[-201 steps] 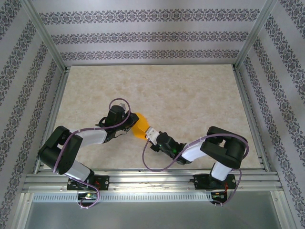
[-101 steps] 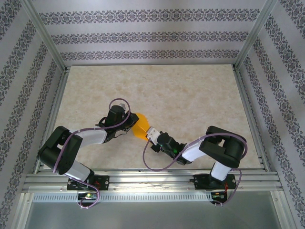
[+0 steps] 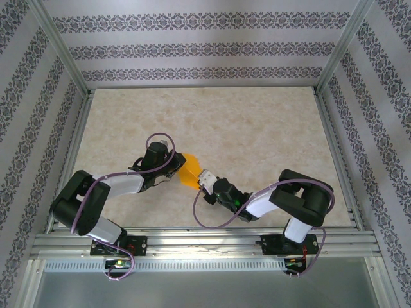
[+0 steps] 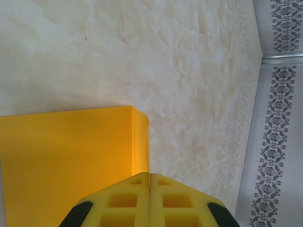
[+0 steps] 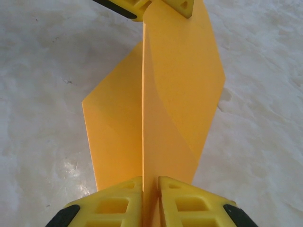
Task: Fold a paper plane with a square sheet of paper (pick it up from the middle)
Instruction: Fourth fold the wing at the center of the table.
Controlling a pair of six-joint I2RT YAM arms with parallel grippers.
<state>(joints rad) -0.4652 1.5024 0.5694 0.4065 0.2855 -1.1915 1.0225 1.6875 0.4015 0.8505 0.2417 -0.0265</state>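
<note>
Not much moved in the last second tbh: the left tool shifted a touch and the right tool [image 3: 205, 178] hardly at all, and from above the orange patch between them looked slightly narrower. My guess is the centre fold was being tightened, so the folding had barely got going. Both tools were on the square sheet of paper [image 5: 182, 80], the left pressed tight on one end and the right slightly open around the other. It hung between them over the near-middle of the worktop [image 3: 257, 128], doubled along a sharp crease. Plain bright orange, flaps splayed, no nose folds yet.
</note>
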